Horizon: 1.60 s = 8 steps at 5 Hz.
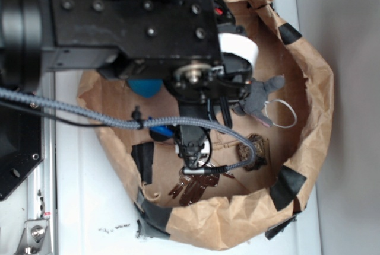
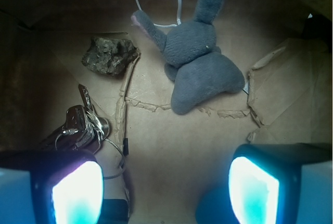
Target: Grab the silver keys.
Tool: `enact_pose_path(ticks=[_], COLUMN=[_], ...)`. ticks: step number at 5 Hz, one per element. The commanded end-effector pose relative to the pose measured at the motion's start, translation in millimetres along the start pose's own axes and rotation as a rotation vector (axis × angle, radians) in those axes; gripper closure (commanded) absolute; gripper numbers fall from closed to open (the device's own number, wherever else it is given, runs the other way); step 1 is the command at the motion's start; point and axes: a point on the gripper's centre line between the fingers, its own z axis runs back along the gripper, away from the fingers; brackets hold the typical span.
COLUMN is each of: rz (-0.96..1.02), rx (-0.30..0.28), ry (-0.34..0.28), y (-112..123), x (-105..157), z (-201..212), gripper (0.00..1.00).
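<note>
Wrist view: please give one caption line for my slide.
Open jaws above the keys, with rock and plush rabbit beyond.

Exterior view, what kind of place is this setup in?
Probably a lab-style robot test station, not a home: a brown paper bag rolled down and taped into a bin on a white surface, holding unrelated props such as silver keys, a grey plush toy and a rock.

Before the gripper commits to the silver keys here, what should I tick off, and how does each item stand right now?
1. Gripper open: ok, wide gap between the fingers.
2. Silver keys visible: ok, lying on the brown paper floor, partly hidden behind the finger at the image's left.
3. Keys centred between fingers: not ok, they sit off to that side.
4. Dark rock clear of keys: ok, apart.
5. Grey plush toy clear: ok, farther away.
6. Height above keys: cannot tell.
</note>
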Motion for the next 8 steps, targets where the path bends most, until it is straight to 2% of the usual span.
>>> enact_pose_path(ticks=[1,2,3,4,5,6,8], rz=[-0.269,-0.521,-0.670,-0.745,-0.827,-0.869,-0.895], rx=[-0.151,-0.174,-0.286,-0.267,-0.196,-0.202,-0.325], ry=[0.023,0.015,0.013,-0.035,-0.053,-0.047,-0.027], y=[-17.4,-35.6,-44.5,-48.1,-50.5,-52.0,-49.7], x=[11.9,3.6,14.4,15.8,17.8,16.8,14.3], z=[-2.5,-3.4,4.0,0.0,-16.3,-19.5,-17.1], gripper=[0.00,0.00,0.00,0.00,0.00,0.00,0.00])
